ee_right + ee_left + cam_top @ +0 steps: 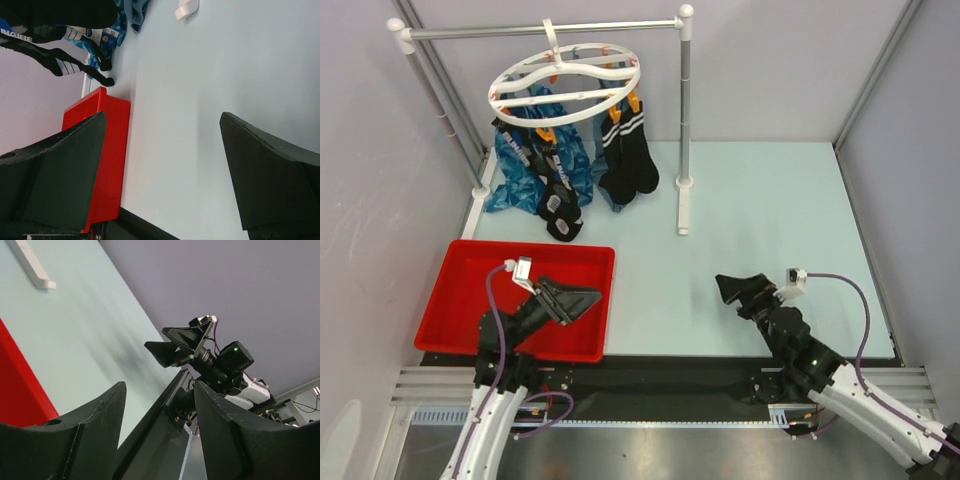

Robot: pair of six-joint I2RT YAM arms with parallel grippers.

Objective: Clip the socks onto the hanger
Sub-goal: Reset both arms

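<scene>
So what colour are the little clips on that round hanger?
The clips are orange, set on the white hanger; best seen in the top external view.

Black socks (628,165), seemingly white-striped; red tray (520,247)

The left arm (505,340) reaches forward over the red tray. The left gripper (588,298) lies nearly level, pointing sideways toward the right arm (812,362), with its jaws partly spread and empty. The right arm bends at the elbow behind the right gripper (728,289), which points forward and across toward the left side. Its fingers (75,155) are spread wide and hold nothing. The two grippers are well apart.
</scene>
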